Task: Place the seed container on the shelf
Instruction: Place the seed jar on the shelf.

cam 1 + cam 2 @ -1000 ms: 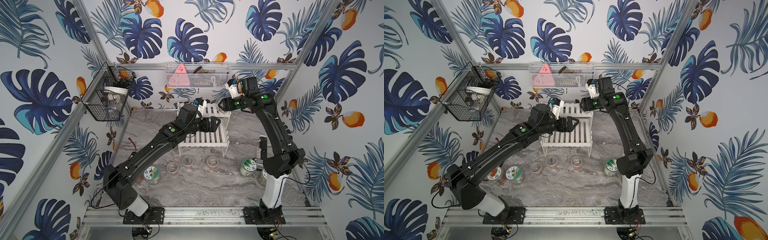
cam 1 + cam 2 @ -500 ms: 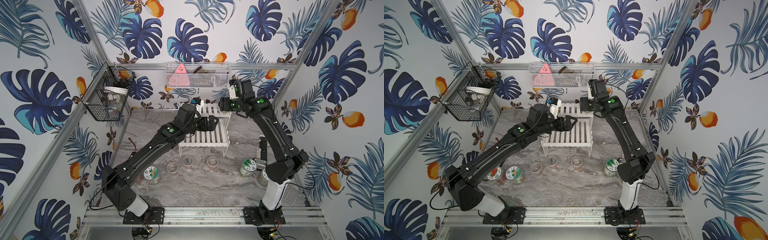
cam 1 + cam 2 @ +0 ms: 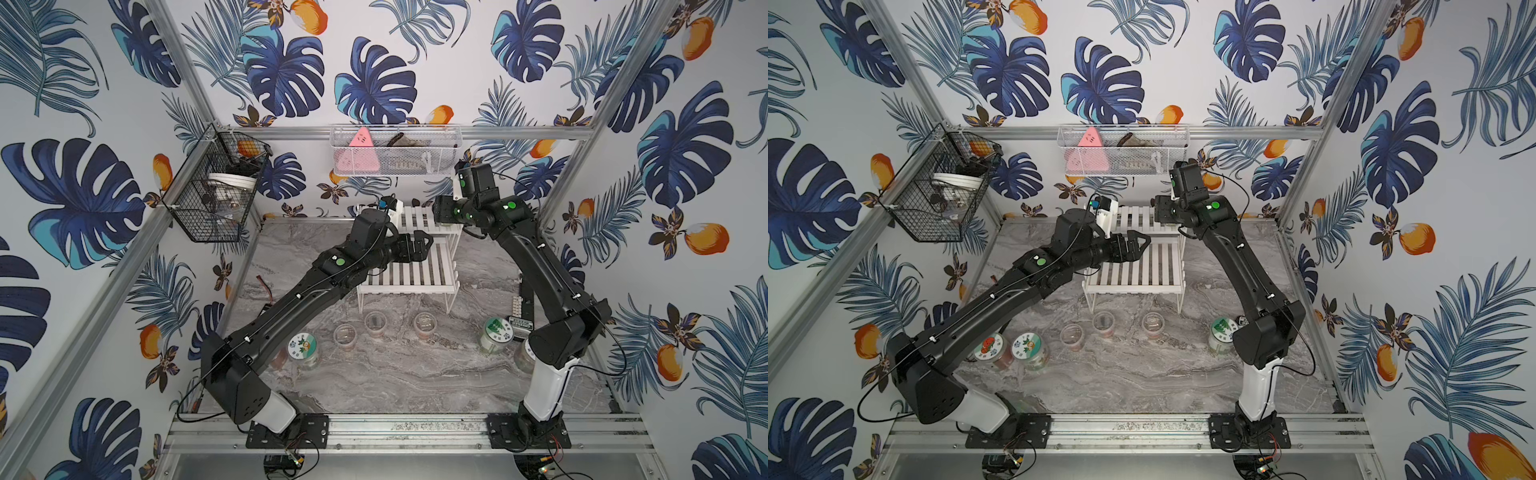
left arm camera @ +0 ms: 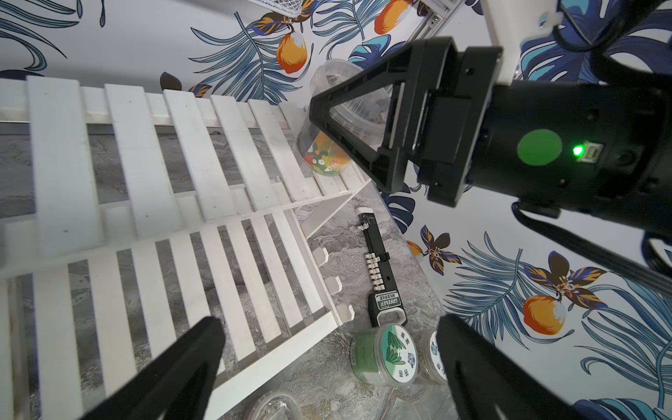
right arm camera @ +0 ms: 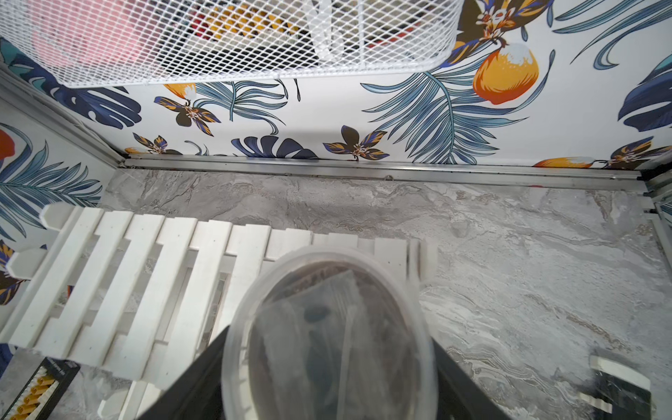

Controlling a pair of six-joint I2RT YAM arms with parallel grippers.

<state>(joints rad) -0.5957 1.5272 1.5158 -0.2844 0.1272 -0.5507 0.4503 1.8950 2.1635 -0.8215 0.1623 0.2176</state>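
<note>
Over the upper tier of the white 2-tier shelf (image 3: 415,274), at its right end, the right gripper (image 3: 441,210) clamps the clear seed container (image 5: 327,327); it should go down level onto the slats before release. The left gripper (image 3: 420,245) hangs wide open over the lower tier. Inside the container: a clear packet, seemingly of dark seeds.

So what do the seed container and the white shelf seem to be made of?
Seed container: clear, slightly cloudy plastic by the look; its contents show through. Shelf: matte white slats, probably painted wood or a plastic board; small fastener dots show, no grain visible, so I can't tell which.
</note>
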